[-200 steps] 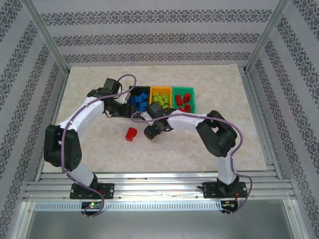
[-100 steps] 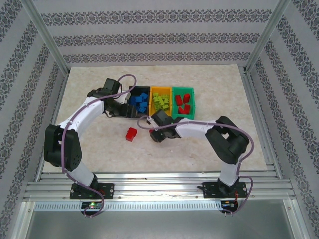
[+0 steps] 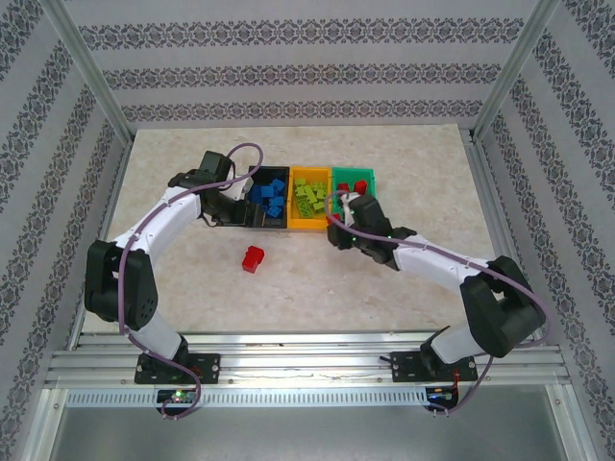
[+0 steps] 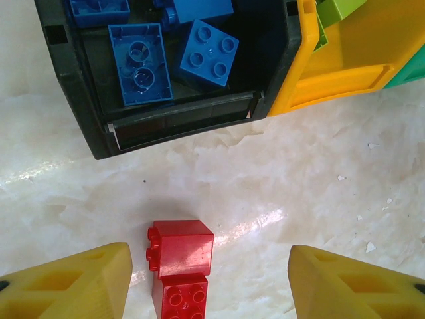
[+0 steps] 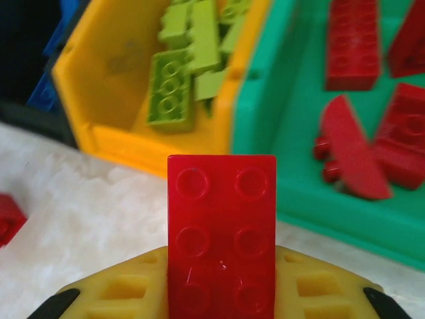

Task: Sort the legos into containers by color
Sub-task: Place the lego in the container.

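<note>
Nearest, on the glossy marbled table (image 4: 279, 193), two loose red legos (image 4: 180, 256) are seen lying smooth-sided and touching, one studs-up, one on its side. They are flanked, untouched, by the pocketed yellow fingers of the left gripper (image 4: 209, 269), whose jaws are held partly apart on nothing. A red studded brick (image 5: 221, 226), rectangular with round studs in two columns, is clamped upright in the right gripper (image 5: 221, 282), just before the bins. Beyond, blue legos (image 4: 211, 54) are contained in the black bin (image 4: 179, 119), lime legos (image 5: 171, 90) in the orange-yellow bin (image 5: 119, 143), and sorted red pieces (image 5: 352, 43) in the green bin (image 5: 265, 133)
</note>
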Controlling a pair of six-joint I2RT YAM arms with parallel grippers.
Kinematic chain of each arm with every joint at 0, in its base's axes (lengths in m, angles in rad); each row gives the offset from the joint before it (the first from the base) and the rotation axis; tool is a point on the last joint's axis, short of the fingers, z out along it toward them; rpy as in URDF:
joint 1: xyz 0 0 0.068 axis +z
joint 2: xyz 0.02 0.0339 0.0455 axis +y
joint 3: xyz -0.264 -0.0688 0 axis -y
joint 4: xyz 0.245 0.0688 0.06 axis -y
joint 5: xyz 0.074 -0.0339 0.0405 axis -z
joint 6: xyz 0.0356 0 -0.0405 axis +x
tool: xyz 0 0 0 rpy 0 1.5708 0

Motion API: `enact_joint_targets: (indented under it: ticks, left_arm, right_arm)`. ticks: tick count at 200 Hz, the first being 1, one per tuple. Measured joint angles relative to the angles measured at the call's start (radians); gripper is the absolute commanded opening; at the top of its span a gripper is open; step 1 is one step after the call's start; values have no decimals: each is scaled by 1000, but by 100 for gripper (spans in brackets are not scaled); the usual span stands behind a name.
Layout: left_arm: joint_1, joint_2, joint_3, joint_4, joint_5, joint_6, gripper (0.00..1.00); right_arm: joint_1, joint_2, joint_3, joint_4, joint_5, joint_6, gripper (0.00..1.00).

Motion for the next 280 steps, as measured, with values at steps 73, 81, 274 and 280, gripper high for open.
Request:
enact_joint_targets:
  ticks: [73, 81, 274, 280]
  left_arm:
    - [0, 0, 0, 0, 0, 0, 63]
    - [0, 0, 0, 0, 0, 0, 63]
    - [0, 8, 0, 0, 30, -10, 64]
    - [0, 8, 0, 0, 36, -15, 64]
  right_arm:
    - [-146, 84, 132, -5, -2, 45, 27]
    - [-156, 102, 150, -4, -8, 45, 29]
    - [-50, 79, 76, -8, -59, 68, 57]
    - [-40, 71, 66, -7, -55, 68, 57]
